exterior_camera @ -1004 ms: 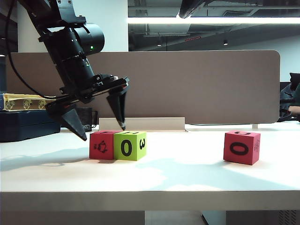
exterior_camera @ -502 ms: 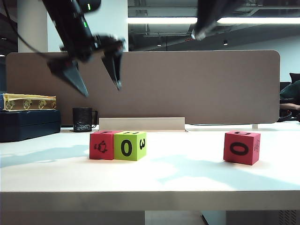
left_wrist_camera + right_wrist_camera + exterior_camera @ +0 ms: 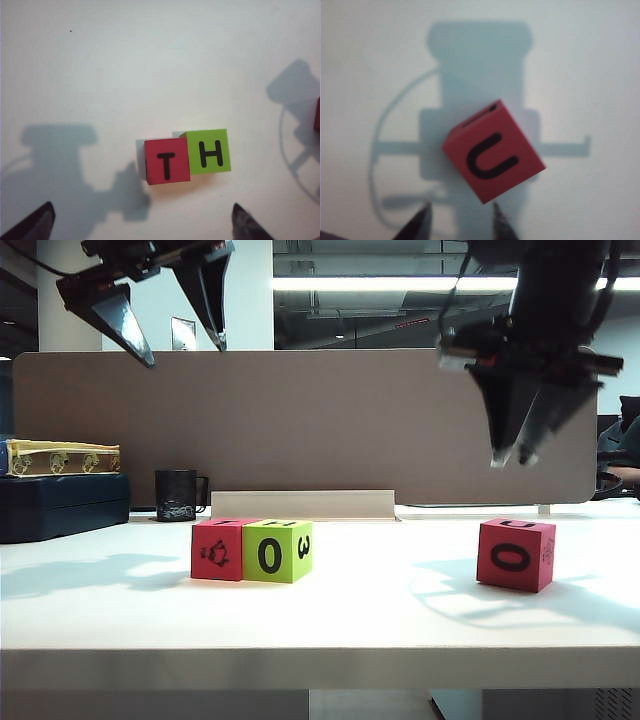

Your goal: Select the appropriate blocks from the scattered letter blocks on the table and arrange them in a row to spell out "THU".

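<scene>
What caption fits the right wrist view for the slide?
Right gripper, jaws slightly parted, hovers above the lone red U block on the white table.

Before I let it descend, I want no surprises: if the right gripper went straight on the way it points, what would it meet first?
Probably the red U block, which lies apart from the others directly below the right gripper; exact alignment is unclear.

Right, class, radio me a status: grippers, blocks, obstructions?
Left gripper open, high. Right gripper part open above U block. T block touching H block. Nothing in the way.
</scene>
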Robot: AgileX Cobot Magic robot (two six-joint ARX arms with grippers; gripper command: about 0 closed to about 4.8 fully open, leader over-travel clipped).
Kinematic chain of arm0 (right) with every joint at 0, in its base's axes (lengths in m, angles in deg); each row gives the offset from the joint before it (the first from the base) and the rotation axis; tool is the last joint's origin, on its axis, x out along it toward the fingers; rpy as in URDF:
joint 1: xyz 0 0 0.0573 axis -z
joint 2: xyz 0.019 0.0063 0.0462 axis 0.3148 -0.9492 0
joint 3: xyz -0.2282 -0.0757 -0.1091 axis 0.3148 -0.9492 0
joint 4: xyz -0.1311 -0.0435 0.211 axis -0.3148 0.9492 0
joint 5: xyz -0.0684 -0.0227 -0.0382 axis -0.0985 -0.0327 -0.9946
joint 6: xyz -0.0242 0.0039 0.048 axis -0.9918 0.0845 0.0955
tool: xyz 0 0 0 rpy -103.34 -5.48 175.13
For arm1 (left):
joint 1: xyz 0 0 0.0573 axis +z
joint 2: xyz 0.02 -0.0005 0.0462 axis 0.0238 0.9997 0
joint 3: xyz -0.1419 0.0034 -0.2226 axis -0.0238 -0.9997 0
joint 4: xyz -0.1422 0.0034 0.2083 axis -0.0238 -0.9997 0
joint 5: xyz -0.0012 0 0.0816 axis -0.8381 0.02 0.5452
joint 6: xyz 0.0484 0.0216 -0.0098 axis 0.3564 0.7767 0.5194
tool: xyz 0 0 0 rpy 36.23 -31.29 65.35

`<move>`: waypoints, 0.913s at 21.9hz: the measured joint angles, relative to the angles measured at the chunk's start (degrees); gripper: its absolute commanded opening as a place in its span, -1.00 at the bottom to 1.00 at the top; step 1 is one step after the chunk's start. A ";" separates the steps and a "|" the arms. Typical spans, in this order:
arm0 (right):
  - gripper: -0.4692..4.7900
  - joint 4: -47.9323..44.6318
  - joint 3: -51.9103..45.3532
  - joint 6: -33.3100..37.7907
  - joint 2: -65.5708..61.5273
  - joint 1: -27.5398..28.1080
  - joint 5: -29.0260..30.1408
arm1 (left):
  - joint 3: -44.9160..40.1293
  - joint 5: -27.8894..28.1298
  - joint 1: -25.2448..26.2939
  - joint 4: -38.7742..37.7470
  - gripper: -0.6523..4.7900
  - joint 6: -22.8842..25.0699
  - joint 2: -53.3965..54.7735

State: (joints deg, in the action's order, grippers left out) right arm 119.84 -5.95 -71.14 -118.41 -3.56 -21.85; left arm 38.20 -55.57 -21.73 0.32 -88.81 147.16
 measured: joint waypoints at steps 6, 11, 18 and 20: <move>0.31 2.51 0.07 0.44 -0.35 -0.15 1.31 | -0.09 -0.09 0.00 -0.76 1.00 0.39 -0.13; 0.46 2.91 0.09 1.11 -0.81 -0.11 -0.17 | -0.11 -2.58 0.00 -2.03 1.00 0.66 -0.13; 0.46 2.91 0.00 2.14 -5.73 1.57 0.13 | -0.11 -2.60 0.00 -2.67 1.00 1.27 -0.13; 0.46 2.93 0.00 2.34 -6.25 1.55 0.81 | -0.11 -2.60 0.00 -3.02 1.00 1.36 -0.13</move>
State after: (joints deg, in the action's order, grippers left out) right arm 122.76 -5.95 -68.80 -124.66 -2.01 -21.04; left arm 38.09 -58.17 -21.73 -2.70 -87.45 147.03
